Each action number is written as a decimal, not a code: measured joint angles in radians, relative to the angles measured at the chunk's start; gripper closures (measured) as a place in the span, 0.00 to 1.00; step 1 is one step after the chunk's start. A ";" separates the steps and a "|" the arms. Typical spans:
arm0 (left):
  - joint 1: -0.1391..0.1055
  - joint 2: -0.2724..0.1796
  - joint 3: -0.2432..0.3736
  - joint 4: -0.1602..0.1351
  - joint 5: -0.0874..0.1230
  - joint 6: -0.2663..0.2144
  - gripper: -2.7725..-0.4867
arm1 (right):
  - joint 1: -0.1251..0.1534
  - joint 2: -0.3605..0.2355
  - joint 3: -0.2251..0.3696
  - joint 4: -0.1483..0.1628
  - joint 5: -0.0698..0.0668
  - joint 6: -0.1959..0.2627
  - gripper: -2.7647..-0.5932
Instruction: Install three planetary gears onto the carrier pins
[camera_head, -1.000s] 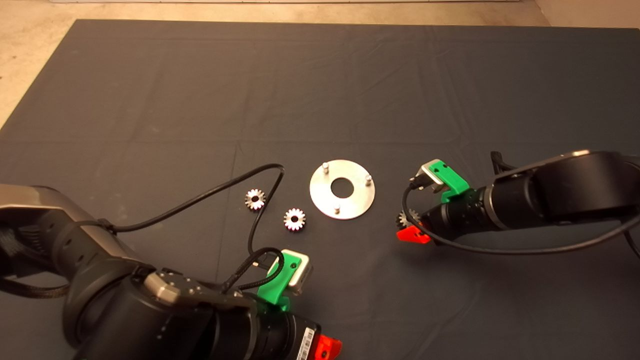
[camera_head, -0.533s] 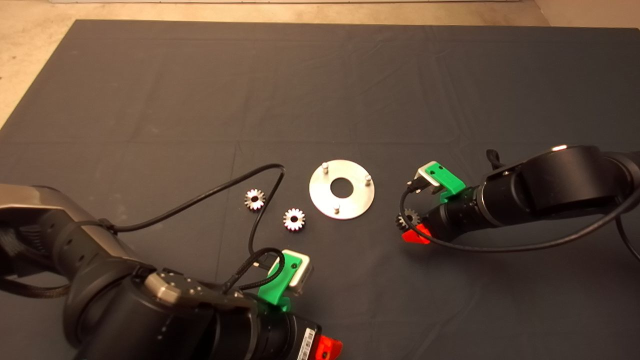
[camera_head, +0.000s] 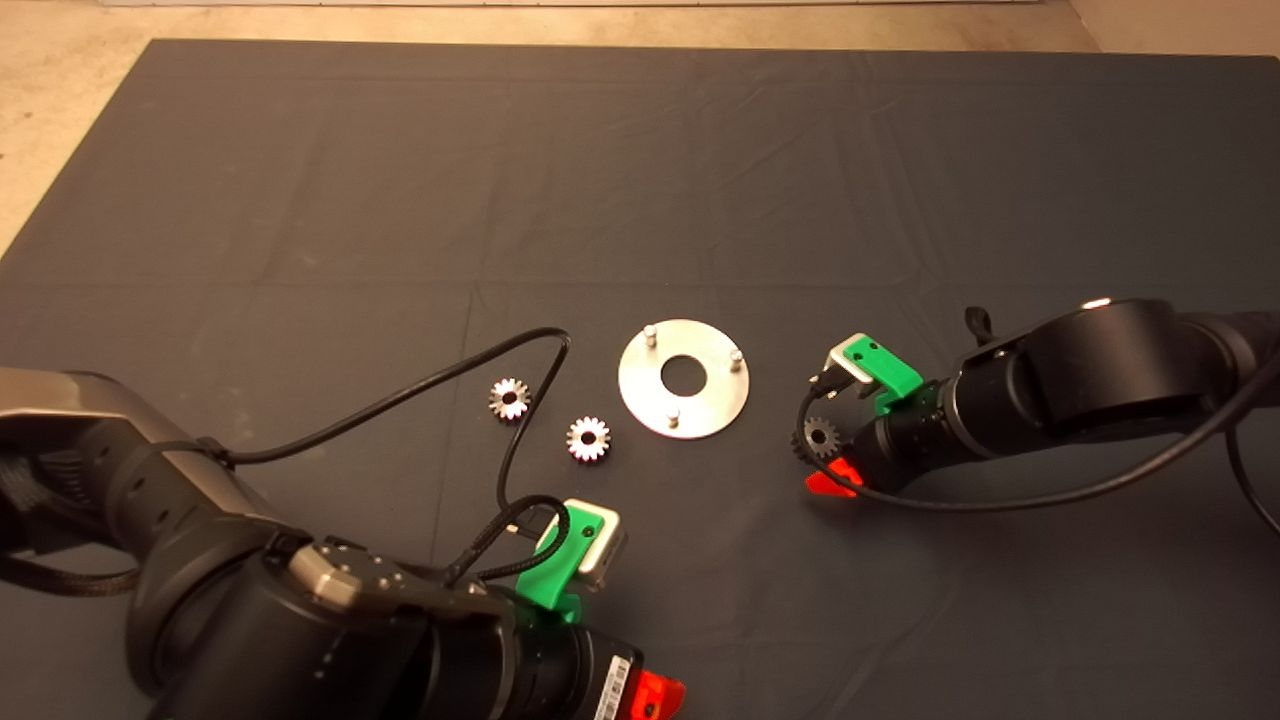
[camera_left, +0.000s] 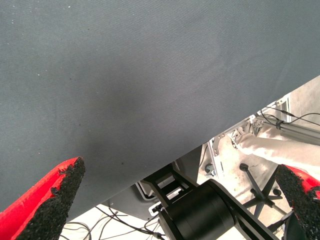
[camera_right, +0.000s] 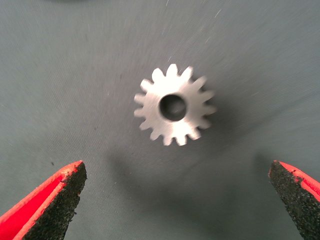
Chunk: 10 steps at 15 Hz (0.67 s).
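The silver disc (camera_head: 640, 385) lies flat at mid-mat with its three carrier pins (camera_head: 650, 331) upright in a triangle, all bare. Two planetary gears (camera_head: 510, 399) (camera_head: 588, 439) rest flat on the mat left of the disc. The third gear (camera_head: 820, 437) (camera_right: 174, 106) lies flat right of the disc. My right gripper (camera_head: 828, 458) (camera_right: 177, 172) hovers over it, open wide, fingers (camera_right: 55, 200) on either side and clear of the teeth. My left gripper (camera_head: 655, 695) (camera_left: 180, 177) waits open at the mat's front edge.
A black cable (camera_head: 440, 380) loops from the left arm across the mat, close to the two left gears. The left wrist view shows the mat's edge (camera_left: 210, 140) and floor equipment beyond it.
The right gripper has come down slightly toward the third gear. The gears, disc and left arm have stayed put.
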 joint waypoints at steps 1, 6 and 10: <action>0.000 0.000 0.000 0.000 0.000 0.000 0.01 | -0.004 0.009 -0.003 0.000 0.000 -0.001 0.01; 0.000 0.000 0.000 0.000 0.000 0.000 0.01 | -0.004 0.069 -0.048 0.000 0.003 -0.005 0.01; 0.000 0.000 0.000 0.000 0.000 0.000 0.01 | -0.003 0.076 -0.060 0.000 0.000 -0.029 0.01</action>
